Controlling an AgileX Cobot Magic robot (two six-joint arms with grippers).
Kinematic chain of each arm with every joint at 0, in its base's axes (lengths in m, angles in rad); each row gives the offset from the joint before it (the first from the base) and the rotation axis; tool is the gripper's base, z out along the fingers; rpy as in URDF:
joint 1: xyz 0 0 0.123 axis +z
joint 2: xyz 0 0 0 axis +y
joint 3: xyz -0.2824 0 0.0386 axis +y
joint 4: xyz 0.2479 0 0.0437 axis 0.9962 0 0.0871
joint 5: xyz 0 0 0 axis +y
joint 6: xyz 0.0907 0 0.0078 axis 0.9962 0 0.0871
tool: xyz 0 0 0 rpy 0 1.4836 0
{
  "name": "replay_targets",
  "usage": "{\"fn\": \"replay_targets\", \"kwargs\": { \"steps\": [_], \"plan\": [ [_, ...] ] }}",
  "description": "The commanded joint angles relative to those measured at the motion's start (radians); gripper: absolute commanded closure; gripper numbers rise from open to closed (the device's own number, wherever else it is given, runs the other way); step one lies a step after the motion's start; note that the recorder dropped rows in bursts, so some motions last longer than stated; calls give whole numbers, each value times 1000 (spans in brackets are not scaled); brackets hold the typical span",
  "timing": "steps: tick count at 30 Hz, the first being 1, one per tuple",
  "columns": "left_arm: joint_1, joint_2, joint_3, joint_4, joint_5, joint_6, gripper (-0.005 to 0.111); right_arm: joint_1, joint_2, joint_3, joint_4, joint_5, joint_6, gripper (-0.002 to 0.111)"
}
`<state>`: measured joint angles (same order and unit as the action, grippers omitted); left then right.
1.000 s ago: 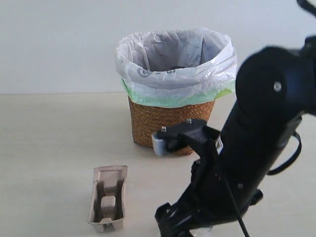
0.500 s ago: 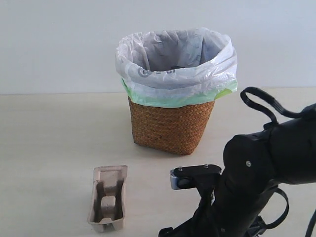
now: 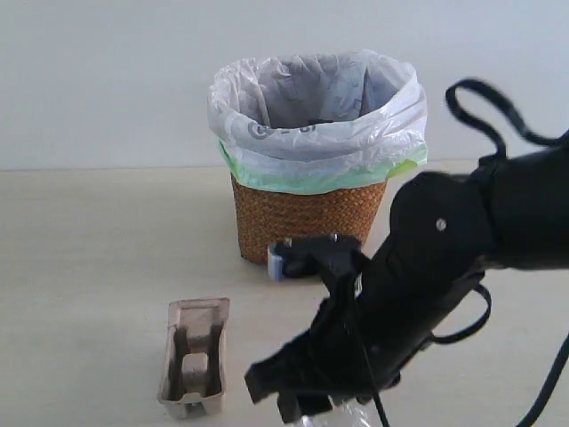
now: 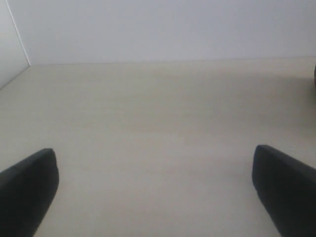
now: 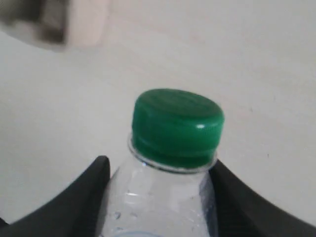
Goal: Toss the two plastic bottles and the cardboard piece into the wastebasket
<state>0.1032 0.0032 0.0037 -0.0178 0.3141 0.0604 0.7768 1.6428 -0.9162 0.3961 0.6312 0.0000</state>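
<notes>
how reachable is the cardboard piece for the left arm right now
Probably yes: the cardboard piece lies uncovered on the left of the exterior view. The right arm, holding the green-capped bottle, sits beside it, not over it. The left gripper is open, though the piece is outside its view.

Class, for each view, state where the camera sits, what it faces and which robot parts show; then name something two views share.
Exterior: off the arms, low, facing the brown wicker wastebasket and beige moulded cardboard tray; black right arm in front.
Left wrist: over pale table; open left claw, fingertips at corners.
Right wrist: above the clear plastic green-capped bottle, gripped in right claw.
Shared: exterior and right wrist both show the tray.
</notes>
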Motion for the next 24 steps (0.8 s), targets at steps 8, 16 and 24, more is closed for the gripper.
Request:
{"fn": "replay_targets", "kwargs": {
  "steps": [8,16,24],
  "plan": [
    [4,-3,-4,0,-7,-9,-1,0,-332,-280,-2,-87,-238,108],
    [4,-3,-4,0,-7,-9,-1,0,-385,-374,-2,-304,-329,108],
    [4,-3,-4,0,-7,-9,-1,0,-356,-375,-2,-499,-409,108]
  ]
}}
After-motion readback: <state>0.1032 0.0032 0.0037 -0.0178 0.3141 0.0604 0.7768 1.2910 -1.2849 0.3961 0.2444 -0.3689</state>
